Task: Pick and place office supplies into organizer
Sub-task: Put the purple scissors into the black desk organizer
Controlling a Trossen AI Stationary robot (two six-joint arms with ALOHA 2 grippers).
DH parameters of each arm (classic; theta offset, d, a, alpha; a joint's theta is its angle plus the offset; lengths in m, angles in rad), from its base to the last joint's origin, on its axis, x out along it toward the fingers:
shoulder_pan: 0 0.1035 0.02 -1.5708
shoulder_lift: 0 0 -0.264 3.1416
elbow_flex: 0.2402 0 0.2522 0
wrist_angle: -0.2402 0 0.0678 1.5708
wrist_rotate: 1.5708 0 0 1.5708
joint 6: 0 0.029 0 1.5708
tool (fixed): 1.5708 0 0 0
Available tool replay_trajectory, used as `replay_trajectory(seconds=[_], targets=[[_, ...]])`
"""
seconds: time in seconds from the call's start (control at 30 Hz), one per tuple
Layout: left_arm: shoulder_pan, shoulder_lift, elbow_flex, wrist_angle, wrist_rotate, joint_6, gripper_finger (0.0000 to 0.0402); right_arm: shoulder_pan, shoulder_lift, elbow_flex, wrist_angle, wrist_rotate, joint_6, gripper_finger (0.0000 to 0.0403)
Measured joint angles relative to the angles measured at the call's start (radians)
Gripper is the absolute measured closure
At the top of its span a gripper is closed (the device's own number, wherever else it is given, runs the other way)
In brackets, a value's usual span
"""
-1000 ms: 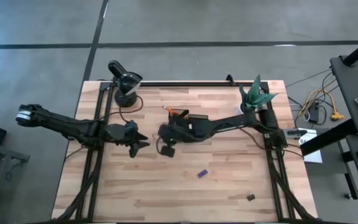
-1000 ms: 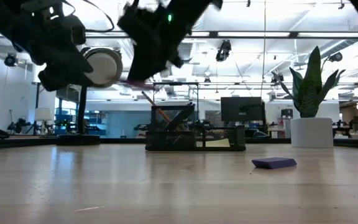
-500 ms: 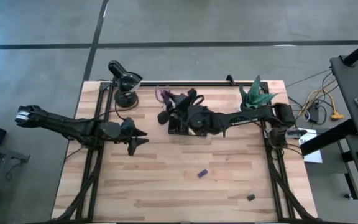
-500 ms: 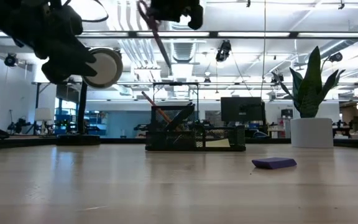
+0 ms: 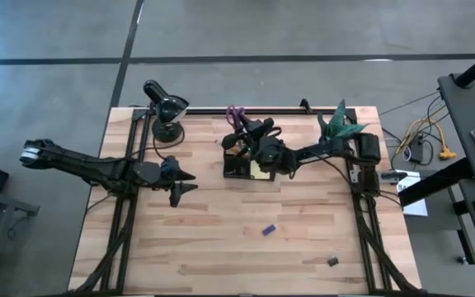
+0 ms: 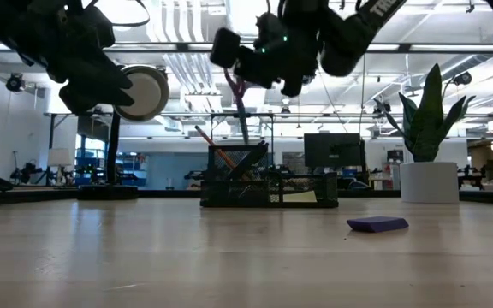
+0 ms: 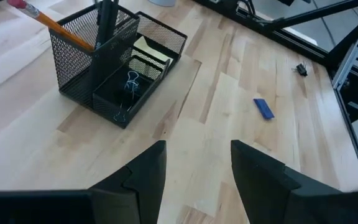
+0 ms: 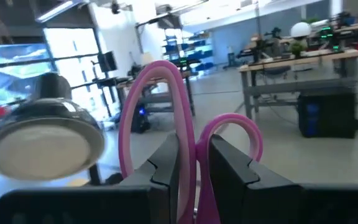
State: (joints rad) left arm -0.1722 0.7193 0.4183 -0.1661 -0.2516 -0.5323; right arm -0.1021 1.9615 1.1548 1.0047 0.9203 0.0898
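High view: right gripper [image 5: 246, 136] at the organizer's [image 5: 239, 168] far end, clamped on the scissors [image 5: 235, 115]; left gripper [image 5: 181, 182] waits well to the side, fingers spread, empty.

Low view: scissors [image 6: 239, 101] hang near-upright, blades down, directly above the organizer [image 6: 268, 188]; block [image 6: 377, 224] lies apart on the table.

Left wrist view: organizer [image 7: 114, 62] ahead, pencil [image 7: 48, 22] inside.

Right wrist view: fingers [image 8: 165, 163] pinch the scissors [image 8: 188, 152] below the loops.
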Motion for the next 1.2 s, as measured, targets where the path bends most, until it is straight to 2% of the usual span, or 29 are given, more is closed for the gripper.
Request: replay_trajectory(seconds=[0.17, 0.3, 0.53, 0.97, 1.07, 1.2], targets=[[0.000, 0.000, 0.000, 0.000, 0.000, 0.000, 0.0240, -0.004, 0.053, 0.000, -0.006, -0.002, 0.027, 0.0346], [0.000, 0.000, 0.000, 0.000, 0.001, 0.055, 0.0240, 0.005, 0.057, -0.003, -0.047, -0.003, 0.089, 0.0346], [0.000, 0.000, 0.000, 0.000, 0.002, 0.075, 0.0240, 0.021, 0.057, -0.005, -0.110, -0.001, 0.094, 0.0342], [0.000, 0.000, 0.000, -0.001, 0.001, 0.075, 0.0240, 0.067, 0.057, -0.094, -0.194, -0.002, 0.136, 0.0339], [0.000, 0.000, -0.001, -0.001, 0.001, 0.075, 0.0240, 0.084, 0.056, -0.094, -0.236, -0.003, 0.142, 0.0327], [0.000, 0.000, -0.001, -0.001, 0.000, 0.075, 0.0240, 0.097, 0.057, -0.075, -0.375, -0.006, 0.191, 0.0293]])
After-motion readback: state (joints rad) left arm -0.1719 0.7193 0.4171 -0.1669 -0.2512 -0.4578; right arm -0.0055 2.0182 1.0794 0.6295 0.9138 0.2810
